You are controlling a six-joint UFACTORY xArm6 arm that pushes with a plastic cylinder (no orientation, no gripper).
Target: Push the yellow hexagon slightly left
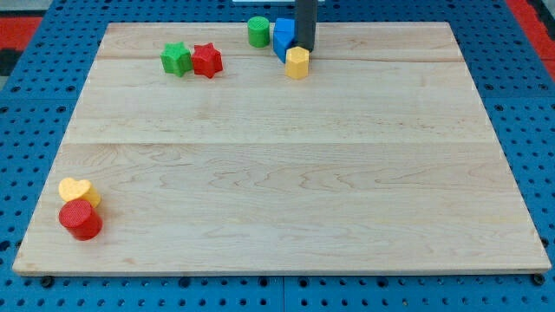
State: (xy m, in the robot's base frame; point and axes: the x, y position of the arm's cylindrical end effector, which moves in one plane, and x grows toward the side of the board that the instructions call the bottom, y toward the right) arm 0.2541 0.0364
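Observation:
The yellow hexagon (297,62) stands near the board's top edge, a little right of the middle. My tip (305,48) is right behind it, at its upper right edge, touching or nearly touching it. A blue block (283,35) sits just up and left of the hexagon, partly hidden by the rod. A green cylinder (257,31) stands to the left of the blue block.
A green star (176,59) and a red star (206,60) touch each other at the top left. A yellow heart (76,191) and a red cylinder (81,219) sit at the bottom left corner. The wooden board (277,173) lies on a blue pegboard.

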